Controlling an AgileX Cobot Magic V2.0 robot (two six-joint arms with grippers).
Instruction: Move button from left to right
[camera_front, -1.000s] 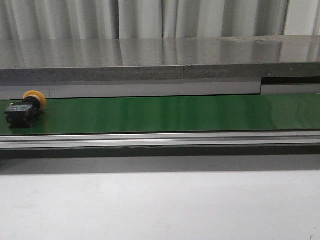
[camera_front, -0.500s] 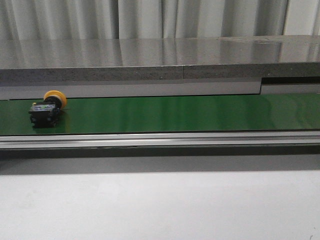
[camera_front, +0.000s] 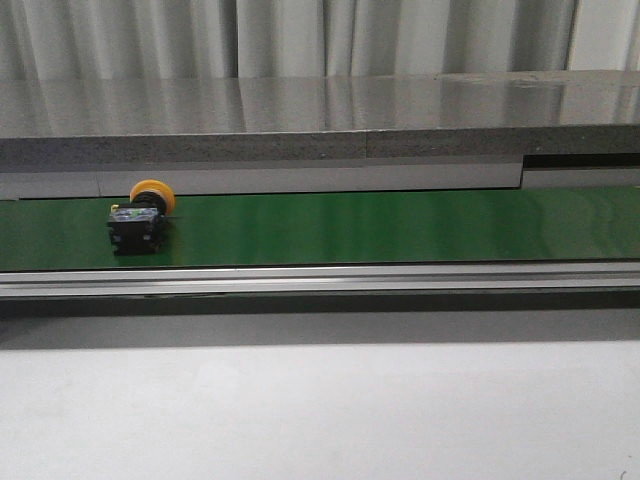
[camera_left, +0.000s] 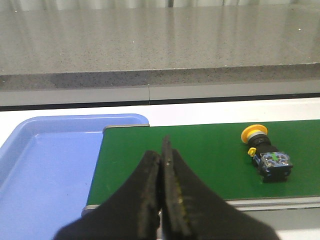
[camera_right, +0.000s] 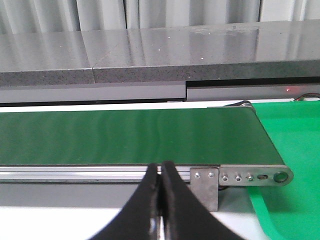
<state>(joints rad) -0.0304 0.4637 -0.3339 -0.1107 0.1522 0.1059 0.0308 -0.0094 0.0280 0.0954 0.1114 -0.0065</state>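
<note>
The button (camera_front: 140, 221), yellow-orange cap and dark blocky body with bluish details, lies on its side on the green conveyor belt (camera_front: 380, 227) near the belt's left end. It also shows in the left wrist view (camera_left: 265, 154). My left gripper (camera_left: 162, 152) is shut and empty, in front of the belt's left end, apart from the button. My right gripper (camera_right: 160, 167) is shut and empty, in front of the belt's right end; no button shows in that view. Neither gripper shows in the front view.
A blue tray (camera_left: 45, 160) lies beside the belt's left end. A green tray (camera_right: 295, 150) lies beside its right end. A metal frame rail (camera_front: 320, 278) runs along the belt's front, and a grey stone counter (camera_front: 320, 120) rises behind it.
The button has travelled to the right along the belt, from the far left edge to further in. Nothing else has moved in the front view.
</note>
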